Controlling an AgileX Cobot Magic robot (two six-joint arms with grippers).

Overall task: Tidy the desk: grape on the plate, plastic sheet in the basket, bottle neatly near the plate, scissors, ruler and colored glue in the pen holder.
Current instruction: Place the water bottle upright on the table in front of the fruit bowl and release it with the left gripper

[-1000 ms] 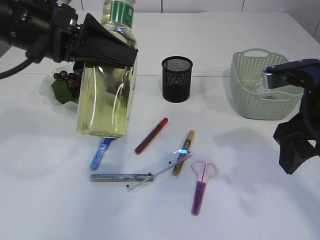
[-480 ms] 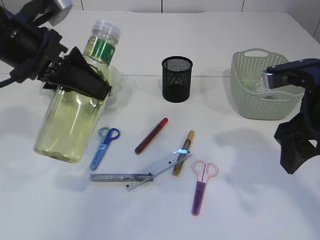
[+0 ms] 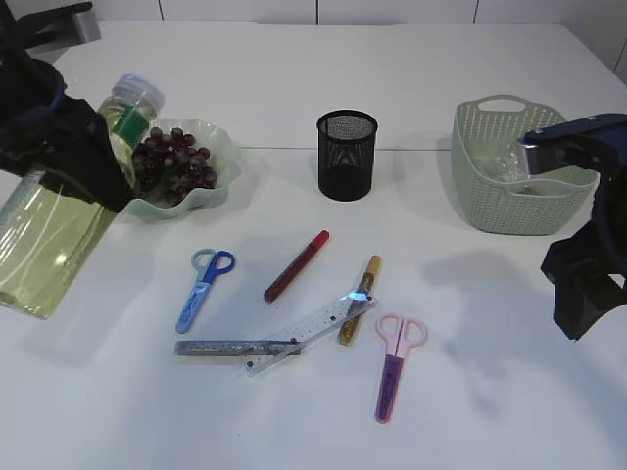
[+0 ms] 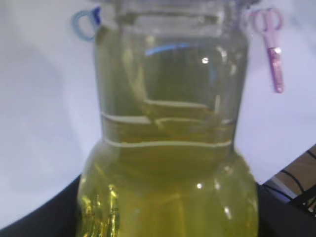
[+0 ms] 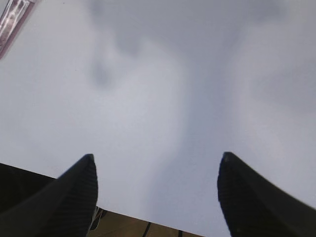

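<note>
My left gripper (image 3: 73,162) is shut on the clear bottle (image 3: 44,245) of yellow liquid, held tilted above the table's far left with its cap (image 3: 137,90) toward the plate (image 3: 220,186). The bottle (image 4: 168,148) fills the left wrist view. Dark grapes (image 3: 176,159) lie on the pale green plate. On the table lie blue scissors (image 3: 204,289), a red glue pen (image 3: 296,265), a gold glue pen (image 3: 360,299), a clear ruler (image 3: 309,331), a silver glue stick (image 3: 225,348) and pink scissors (image 3: 395,362). My right gripper (image 5: 158,182) hangs open and empty at the right.
The black mesh pen holder (image 3: 347,157) stands at centre back. A green basket (image 3: 490,206) at the back right holds the clear plastic sheet (image 3: 507,168). My right arm (image 3: 588,274) hovers in front of the basket. The table's front edge shows beneath the right fingers (image 5: 79,192).
My left arm has carried the bottle leftward and lower, tilting it more and uncovering the plate of grapes and the blue scissors. The right arm has not moved.
</note>
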